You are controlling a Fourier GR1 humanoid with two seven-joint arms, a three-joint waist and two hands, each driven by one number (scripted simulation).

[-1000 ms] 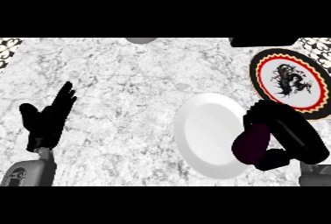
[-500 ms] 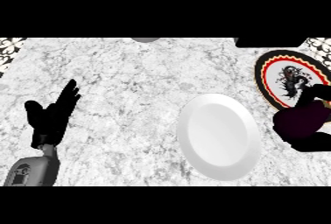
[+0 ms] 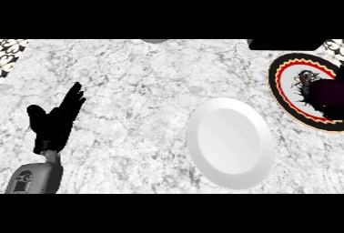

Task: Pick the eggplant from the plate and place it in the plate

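Note:
The dark purple eggplant [image 3: 325, 98] hovers over the right part of the black, red and gold patterned plate [image 3: 280, 78] at the view's right edge. My right hand [image 3: 339, 108] is curled round it. Most of that hand is cut off by the edge, and its black fingers blend into the eggplant. A plain white plate [image 3: 232, 143] lies on the marble counter, left of and below the patterned plate, with nothing on it. My left hand [image 3: 53, 120] rests open at the far left with its fingers pointing up, well away from both plates.
A grey object [image 3: 156, 41] peeks in at the counter's back edge. A black block [image 3: 282, 44] sits at the back right, just behind the patterned plate. Patterned tiles [image 3: 10, 50] show at the back left corner. Bare marble lies between my left hand and the white plate.
My right hand has carried the eggplant from the white plate's right rim, right and away from me, to over the patterned plate. The left hand has stayed put.

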